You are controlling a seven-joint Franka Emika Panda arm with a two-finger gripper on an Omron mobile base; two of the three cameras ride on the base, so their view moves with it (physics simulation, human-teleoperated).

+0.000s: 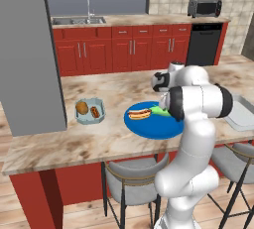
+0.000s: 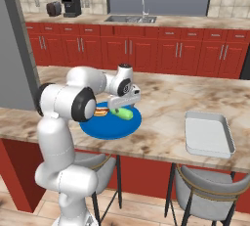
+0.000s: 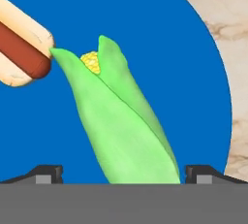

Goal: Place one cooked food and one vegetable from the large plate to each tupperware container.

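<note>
Green corn husk between wide-apart pincer tips; small tub with food visible from left base.

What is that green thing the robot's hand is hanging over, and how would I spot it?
Find the marble counter with stools beneath it, then the large blue plate at its front edge. On the plate, under the open gripper, lies a corn cob beside a hot dog. It is wrapped in bright green husk with yellow kernels peeking out at the tip, unlike the brown sausage in its pale bun.
</note>
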